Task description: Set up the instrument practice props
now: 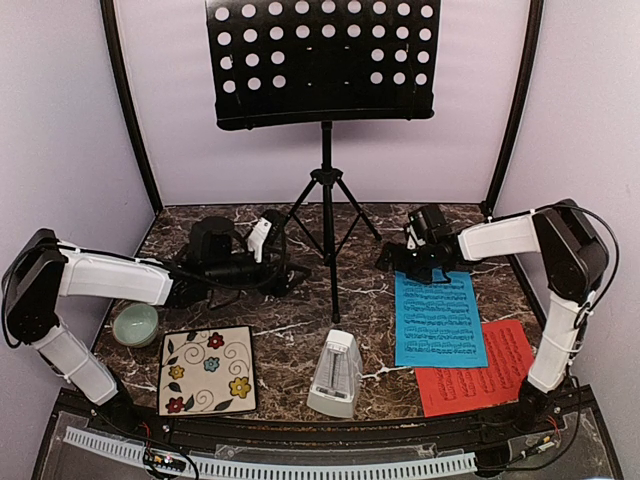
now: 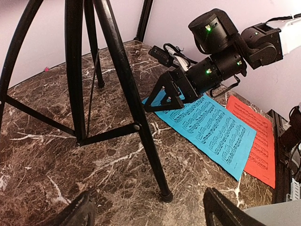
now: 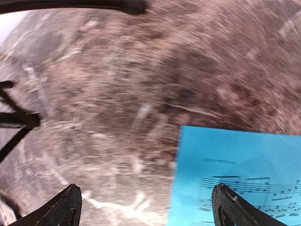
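both released: left claw (image 2: pixel 150 210), right claw (image 3: pixel 148 203) over blue sheet (image 1: pixel 437 320) printed with music staves.

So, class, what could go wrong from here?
1. The open right gripper is low at the far edge of the flat blue sheet; closing may crumple it rather than lift it.
2. That sheet overlaps the red sheet, which could get dragged.
3. The open left gripper sits beside the legs of the music stand; a swing might topple it.
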`<state>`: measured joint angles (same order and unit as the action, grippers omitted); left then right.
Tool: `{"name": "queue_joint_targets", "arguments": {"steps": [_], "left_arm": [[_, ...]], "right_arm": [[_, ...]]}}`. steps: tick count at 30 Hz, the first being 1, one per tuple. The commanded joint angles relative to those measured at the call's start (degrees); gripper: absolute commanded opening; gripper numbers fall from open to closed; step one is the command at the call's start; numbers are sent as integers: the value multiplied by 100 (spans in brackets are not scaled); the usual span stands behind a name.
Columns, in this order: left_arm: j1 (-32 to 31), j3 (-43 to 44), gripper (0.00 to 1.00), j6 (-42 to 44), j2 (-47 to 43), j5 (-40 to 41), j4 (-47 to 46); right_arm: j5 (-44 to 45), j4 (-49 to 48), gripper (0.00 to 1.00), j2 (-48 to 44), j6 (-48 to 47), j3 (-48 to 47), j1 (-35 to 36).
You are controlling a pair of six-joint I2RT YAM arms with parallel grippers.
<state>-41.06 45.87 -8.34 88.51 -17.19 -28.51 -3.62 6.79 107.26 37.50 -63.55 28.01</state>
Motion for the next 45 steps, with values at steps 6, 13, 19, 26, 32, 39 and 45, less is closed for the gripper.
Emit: {"name": "queue_joint_targets", "arguments": {"steps": [6, 13, 19, 26, 32, 39, 45], "left_arm": [[-261, 236, 77, 112, 260, -297, -124], [-389, 488, 63, 39, 663, -642, -199], [-403, 92, 59, -571, 644, -613, -609], [-414, -203, 56, -1026, 826, -463, -881], [-531, -193, 55, -1318, 1098, -603, -1161], [-844, -98, 55, -1460, 1408, -571, -1286], [-975, 113, 54, -1342, 1655, -532, -1087]], "right_arm": [[-1163, -434, 96, -1514, -211, 1028, -910], [-813, 166, 95, -2204, -240, 2042, -1804], [-1032, 62, 92, -1687, -280, 2200, -1918], [-1443, -516, 89, -1056, 12, 2057, -1457], [-1829, -1019, 87, -857, 387, 1812, -926], [-1251, -168, 86, -1918, -65, 1919, -1047], [-701, 485, 86, -2067, -477, 2128, -1540]]}}
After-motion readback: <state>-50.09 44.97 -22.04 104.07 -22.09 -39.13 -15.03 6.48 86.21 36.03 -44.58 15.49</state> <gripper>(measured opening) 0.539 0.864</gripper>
